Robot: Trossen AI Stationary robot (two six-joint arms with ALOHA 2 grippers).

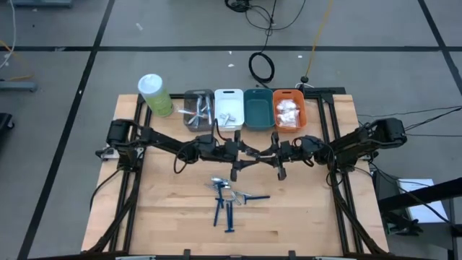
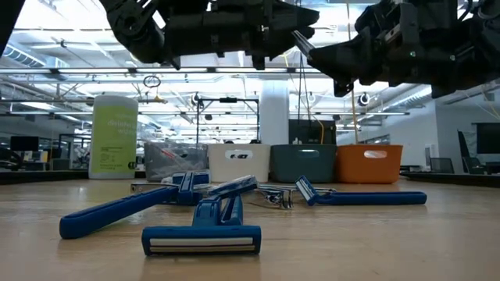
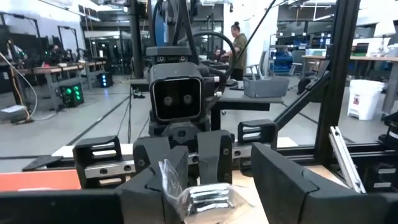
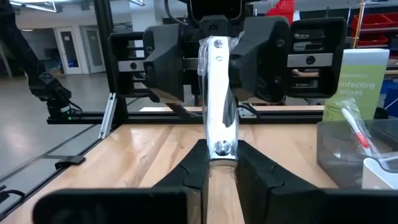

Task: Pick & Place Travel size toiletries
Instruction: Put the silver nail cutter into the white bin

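Your left gripper (image 1: 245, 152) and right gripper (image 1: 265, 153) meet mid-air over the tabletop (image 1: 173, 217), only the right one clamped on one silvery wrapped stick (image 4: 219, 99). Blue razors (image 1: 228, 209) lie below; bins (image 1: 244, 108) sit behind.

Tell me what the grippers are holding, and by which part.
A clear-wrapped silvery stick, held at one end by the right gripper, left gripper open around the other.
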